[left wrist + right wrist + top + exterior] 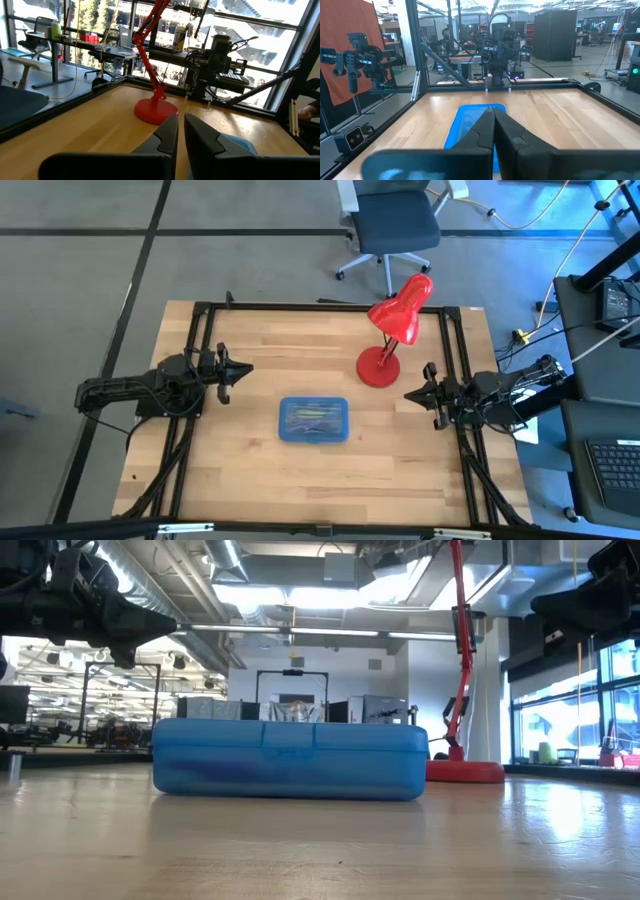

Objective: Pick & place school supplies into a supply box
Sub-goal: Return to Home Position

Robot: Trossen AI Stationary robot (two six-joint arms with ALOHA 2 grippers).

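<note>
The blue translucent supply box (313,420) lies flat with its lid closed on the middle of the wooden table; it also shows in the low view (290,758). Thin yellowish pencils (312,415) show faintly through the lid; the scissors do not show. My left gripper (248,368) hovers left of the box, shut and empty, with only a narrow slit between its fingers in the left wrist view (180,132). My right gripper (407,393) hovers right of the box, shut and empty, and points at the box in the right wrist view (494,120).
A red desk lamp (380,367) stands on its round base at the back right of the box, its head (402,315) leaning toward the far edge. Black frame rails (200,330) run along the table's left, right and far sides. An office chair (395,225) stands beyond the table.
</note>
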